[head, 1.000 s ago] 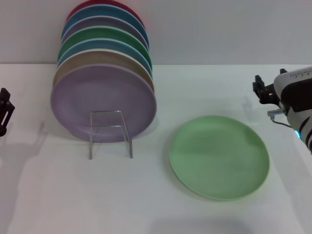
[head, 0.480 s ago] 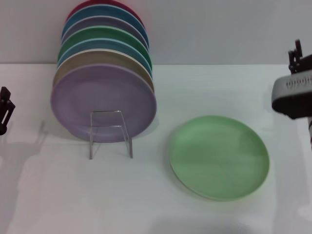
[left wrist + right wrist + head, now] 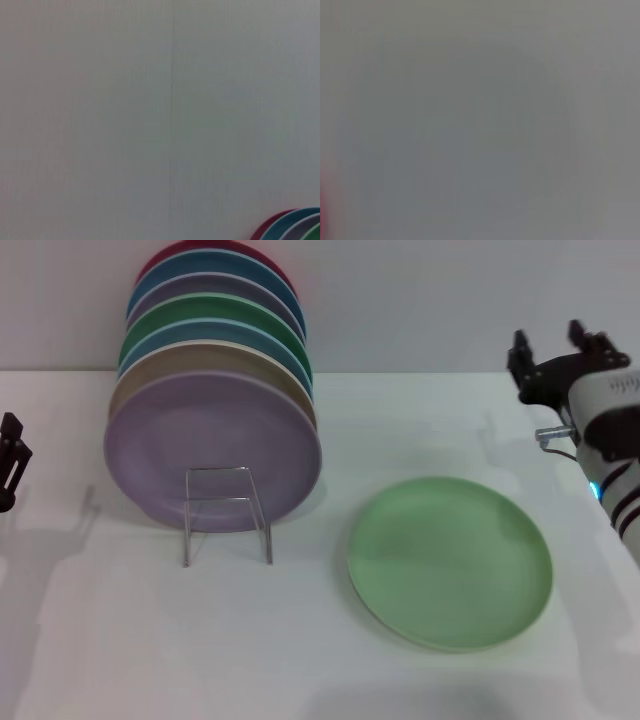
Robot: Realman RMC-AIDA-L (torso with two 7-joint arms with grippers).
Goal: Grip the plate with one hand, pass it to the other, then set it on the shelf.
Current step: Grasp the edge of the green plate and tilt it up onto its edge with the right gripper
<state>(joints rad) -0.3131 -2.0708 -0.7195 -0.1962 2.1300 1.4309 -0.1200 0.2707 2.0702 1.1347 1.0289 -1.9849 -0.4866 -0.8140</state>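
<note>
Item 1. My left gripper (image 3: 10,462), far left edge of the frame, mid-height: parked, unchanged from a second ago. It is spread wide; it holds nothing.

Item 2. The shelf (image 3: 227,512), left of centre: bent metal wire frame, a row of coloured plates (image 3: 213,390) leaning behind it, lavender one foremost.

Item 3. The plate (image 3: 450,562), lower right of centre: pale green, flat on the table (image 3: 300,640), face up. Round, so no long axis to speak of. Untouched.

Item 4. My right gripper (image 3: 552,348), upper right: jaws spread wide, empty. Within the last second it swung up and turned, now sitting above and beyond the plate's far rim. I judge the first grasp is only being set up.
</note>
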